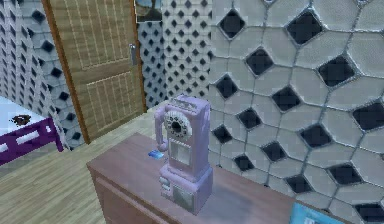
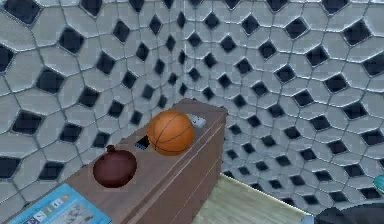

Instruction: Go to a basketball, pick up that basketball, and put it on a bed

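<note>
Closest thing in the arm side view is a flat light-blue book-like slab (image 2: 58,205) lying on the near end of a long brown wooden tabletop (image 2: 185,172). Just past it sits a dark reddish-brown round lump (image 2: 115,168). Next along, near the lump but apart from it as far as I can see, is the orange basketball (image 2: 171,131). The ball rests on the tabletop toward the far end, close to the tiled wall behind. It's a sphere, so there's no long axis and no real way it points; its dark seams just curve across the side that shows. A small dark bit (image 2: 142,143) lies between ball and lump, too small to name. Honestly can't tell the pincer's state from these shots, so I'm placing stuff against each other instead.

In the forward view a tabletop (image 1: 125,175) is nearest too. A lilac old-style telephone with a round dial (image 1: 183,150) stands upright on it, with a tiny blue thing (image 1: 155,154) just beside it. A light-blue corner (image 1: 320,214) pokes in at the bottom right. Farther off there's a wooden plank door (image 1: 95,60). At the left edge is what looks like a bed (image 1: 30,140), purple frame and pale top, with something dark (image 1: 20,120) lying on it. The walls are pale hexagon tiles with dark diamonds.
</note>
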Robot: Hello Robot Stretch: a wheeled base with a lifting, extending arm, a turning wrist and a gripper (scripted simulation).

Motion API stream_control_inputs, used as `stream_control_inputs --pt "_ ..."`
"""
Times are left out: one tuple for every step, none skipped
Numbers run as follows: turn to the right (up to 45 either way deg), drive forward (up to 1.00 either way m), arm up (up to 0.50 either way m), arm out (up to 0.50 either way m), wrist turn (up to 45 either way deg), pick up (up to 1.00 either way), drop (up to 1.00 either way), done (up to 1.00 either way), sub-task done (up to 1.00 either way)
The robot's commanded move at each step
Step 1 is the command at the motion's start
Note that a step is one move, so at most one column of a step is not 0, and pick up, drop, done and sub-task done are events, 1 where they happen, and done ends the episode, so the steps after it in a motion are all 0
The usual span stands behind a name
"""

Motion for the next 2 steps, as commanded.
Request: stream_control_inputs --pt "0.0 0.0 0.5 0.0 0.0 0.0 0.0 0.0 0.0" --pt "0.0 0.0 0.38 0.0 0.0 0.0 0.0 0.0 0.0"
